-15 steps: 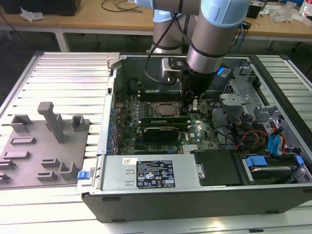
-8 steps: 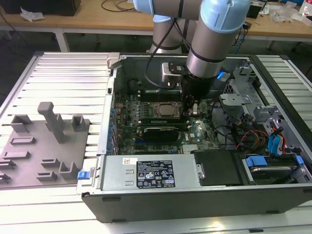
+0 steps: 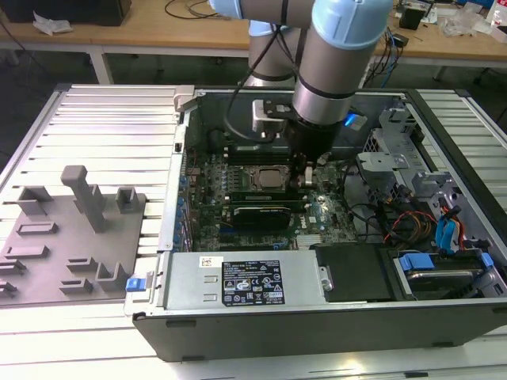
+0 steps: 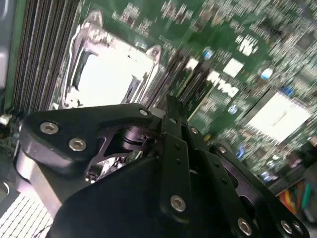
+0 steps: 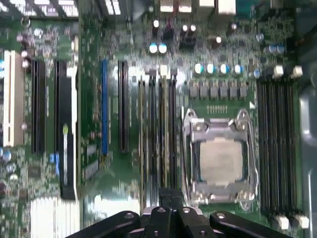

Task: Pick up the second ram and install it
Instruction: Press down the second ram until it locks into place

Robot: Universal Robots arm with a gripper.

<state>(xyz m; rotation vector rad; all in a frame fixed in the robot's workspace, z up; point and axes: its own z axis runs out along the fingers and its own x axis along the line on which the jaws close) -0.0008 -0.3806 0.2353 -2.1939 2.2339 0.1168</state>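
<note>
The gripper [image 3: 307,168] hangs over the motherboard [image 3: 325,212], jaws pressed together at the memory slots [image 5: 157,144] beside the CPU socket [image 5: 221,159], at its nine o'clock. I cannot tell the second ram apart there.

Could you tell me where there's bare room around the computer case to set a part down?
The ribbed metal table is bare between the grey fixture tray and the open case, and behind that tray. Inside the case it is crowded: the arm hangs over the motherboard, cables alongside.
</note>
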